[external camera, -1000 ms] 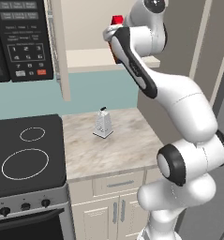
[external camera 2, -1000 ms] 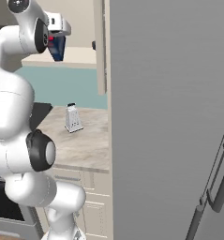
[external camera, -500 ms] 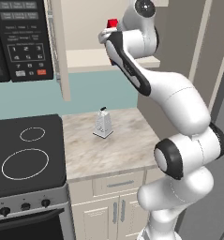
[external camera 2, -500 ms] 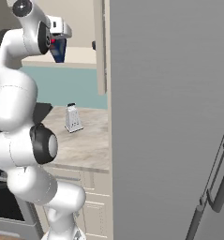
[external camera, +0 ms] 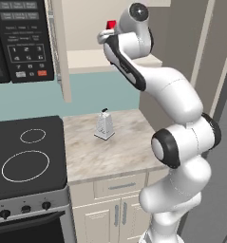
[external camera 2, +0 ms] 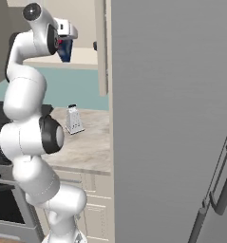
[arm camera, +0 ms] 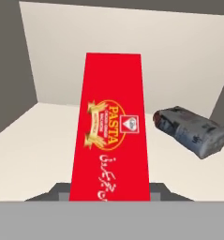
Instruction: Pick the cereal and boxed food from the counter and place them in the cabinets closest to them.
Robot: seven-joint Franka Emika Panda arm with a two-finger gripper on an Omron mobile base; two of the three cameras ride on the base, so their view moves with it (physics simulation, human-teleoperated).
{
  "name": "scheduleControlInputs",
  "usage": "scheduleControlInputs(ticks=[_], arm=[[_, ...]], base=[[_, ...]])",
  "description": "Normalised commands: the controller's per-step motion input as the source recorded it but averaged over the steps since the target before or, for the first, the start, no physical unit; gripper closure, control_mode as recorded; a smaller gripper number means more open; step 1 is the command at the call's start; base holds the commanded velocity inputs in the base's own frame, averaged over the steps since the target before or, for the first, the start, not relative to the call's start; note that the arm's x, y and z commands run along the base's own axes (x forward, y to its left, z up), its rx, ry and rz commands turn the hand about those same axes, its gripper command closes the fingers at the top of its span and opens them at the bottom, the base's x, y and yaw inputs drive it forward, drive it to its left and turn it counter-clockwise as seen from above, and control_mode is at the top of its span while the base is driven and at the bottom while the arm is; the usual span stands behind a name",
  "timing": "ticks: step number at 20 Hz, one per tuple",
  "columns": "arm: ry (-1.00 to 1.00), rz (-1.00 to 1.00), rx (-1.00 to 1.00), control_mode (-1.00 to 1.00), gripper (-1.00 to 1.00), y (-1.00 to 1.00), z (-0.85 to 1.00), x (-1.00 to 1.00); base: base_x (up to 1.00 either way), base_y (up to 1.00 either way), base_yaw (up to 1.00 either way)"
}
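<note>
Since approx. a sec ago the arm (external camera: 172,95) is reaching a bit deeper into the cabinet (external camera: 148,60), carrying the boxed food (arm camera: 111,136) w/ it. That box is sitting inside the cabinet, over its shelf, red PASTA face toward the hand cam and a dark blue side showing in the right base view. Can't tell whether its bottom is touching the shelf yet. Jaws are clamping it from both sides, closed on the box.

A crumpled grey packet (arm camera: 193,131) is lying on the cabinet shelf, near the box, at its right in the hand view. The cabinet door (external camera: 60,52) is hanging open at the cabinet's left edge. Below the cabinet, the grater (external camera: 104,124) is standing on the worktop (external camera: 119,152).

Risks, as I'm judging them:
- Letting go while the box is hanging above the shelf: tall, narrow box, prob. tipping over or sliding out the cabinet front.
- Drifting sideways toward the packet: bumping it, knocking the box askew.
- Pulling back w/ jaws only half open: dragging the box out of the cabinet again.
</note>
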Motion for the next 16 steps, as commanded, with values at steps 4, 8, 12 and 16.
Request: scheduleControlInputs(ticks=[4, 8, 12, 16], arm=[[0.00, -0.02, 0.02, -1.00, 1.00, 0.00, -0.05, 0.46], [0.00, -0.02, 0.02, -1.00, 1.00, 0.00, -0.07, 0.46], [0.00, -0.02, 0.02, -1.00, 1.00, 0.02, -0.06, 0.49], [0.00, -0.03, 0.01, -1.00, 1.00, 0.04, -0.09, 0.49]], base=[[0.00, 0.00, 0.00], [0.00, 0.00, 0.00], [0.00, 0.00, 0.00], [0.00, 0.00, 0.00]])
